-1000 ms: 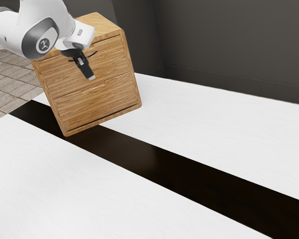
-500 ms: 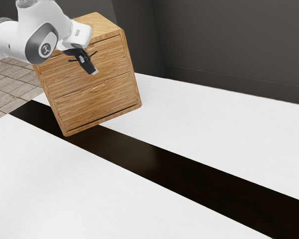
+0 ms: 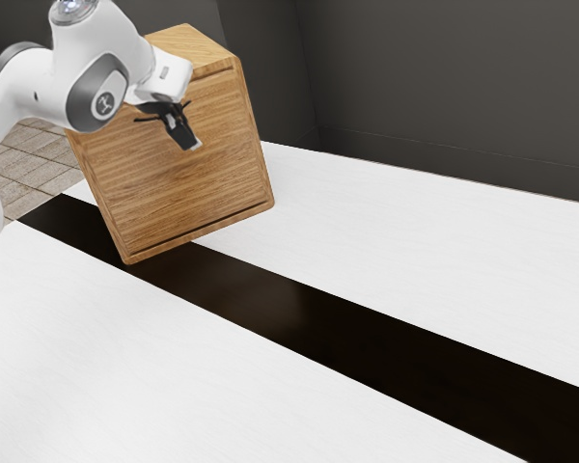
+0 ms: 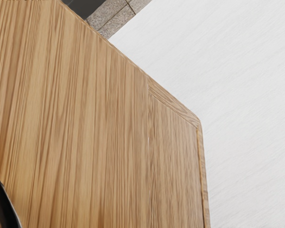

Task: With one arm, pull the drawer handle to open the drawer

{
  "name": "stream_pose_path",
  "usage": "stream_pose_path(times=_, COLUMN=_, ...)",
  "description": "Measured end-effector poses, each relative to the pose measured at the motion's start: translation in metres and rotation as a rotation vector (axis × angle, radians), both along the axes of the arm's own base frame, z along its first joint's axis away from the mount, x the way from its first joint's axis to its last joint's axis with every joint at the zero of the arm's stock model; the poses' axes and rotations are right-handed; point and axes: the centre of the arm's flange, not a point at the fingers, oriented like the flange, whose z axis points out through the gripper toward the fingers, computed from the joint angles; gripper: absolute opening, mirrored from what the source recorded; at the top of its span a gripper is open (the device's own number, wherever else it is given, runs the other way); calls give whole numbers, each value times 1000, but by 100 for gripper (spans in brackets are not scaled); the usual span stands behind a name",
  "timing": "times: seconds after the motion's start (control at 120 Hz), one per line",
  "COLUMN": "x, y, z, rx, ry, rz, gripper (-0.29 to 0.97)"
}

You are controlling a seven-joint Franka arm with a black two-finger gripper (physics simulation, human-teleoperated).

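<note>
White arm (image 3: 87, 58) is seen entering from the exterior view's upper left; black gripper (image 3: 187, 141) is held in front of the upper part of the cabinet (image 3: 188, 193), pointed down and toward the exterior view's right; how far it is open cannot be told, nor whether anything is gripped.

Thin black handle (image 3: 142, 121) is seen as a dark bar across the upper front of the cabinet, partly covered by the gripper; one end shows on each side of the hand; contact between gripper and handle cannot be told.

The cabinet is light wood with a raised frame round the front; the front looks flat and flush; whether the drawer is pulled out at all cannot be told.

The cabinet is set at the far end of the white desk (image 3: 415, 241), toward the exterior view's left, its base on a black stripe (image 3: 367, 338) that runs across the desk; tiled floor (image 3: 19, 164) is seen past the desk edge; dark wall (image 3: 444, 68) behind.

In the wrist view the cabinet front (image 4: 85, 133) is seen close under the hand, framed edge visible; desk (image 4: 237, 71) and floor (image 4: 114, 12) are seen beyond it; a dark tip (image 4: 0, 206) is seen at the corner, unidentified.
</note>
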Motion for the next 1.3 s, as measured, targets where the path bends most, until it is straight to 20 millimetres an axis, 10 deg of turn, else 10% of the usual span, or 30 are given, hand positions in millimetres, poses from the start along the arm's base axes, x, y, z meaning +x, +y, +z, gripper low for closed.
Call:
stream_pose_path(times=0.4, x=-5, y=-8, z=8, rx=23, ry=22, rz=-15, gripper=51)
stream_pose_path(times=1.3, x=-47, y=-38, z=15, rx=35, ry=135, rz=-22, gripper=66)
